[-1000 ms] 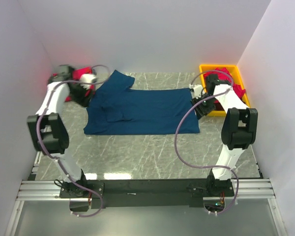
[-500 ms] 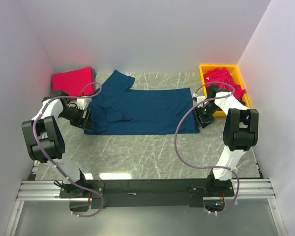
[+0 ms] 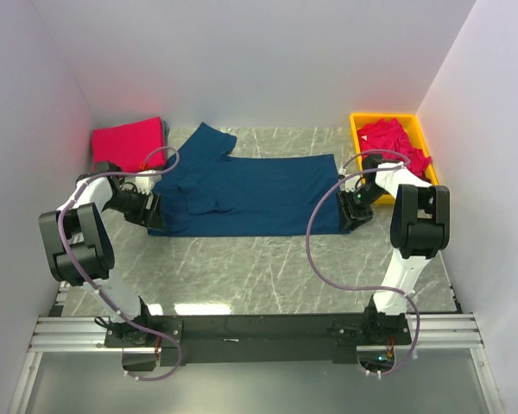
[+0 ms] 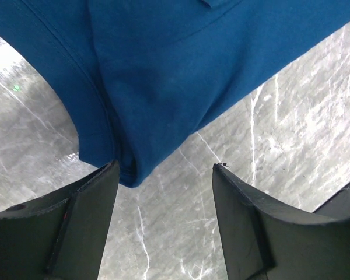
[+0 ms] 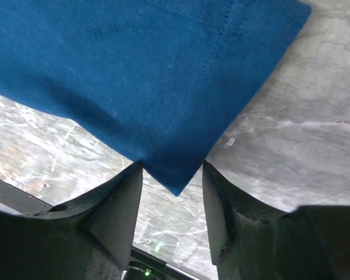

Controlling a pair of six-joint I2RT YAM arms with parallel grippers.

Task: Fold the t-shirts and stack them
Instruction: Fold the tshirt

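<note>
Bare table (image 3: 268,276) before the navy t-shirt (image 3: 250,194) gives passage; yellow bin (image 3: 384,116) blocks far right.

Both wrist views cut the navy t-shirt (image 4: 163,70) off at their top edges; how many red shirts (image 3: 395,138) lay in the yellow bin (image 3: 380,116) was untellable.

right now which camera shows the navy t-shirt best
The top external view: the navy t-shirt shows nearly whole there, folded in half lengthwise. The left wrist view catches only one rounded corner, and the right wrist view only one hem corner.
</note>
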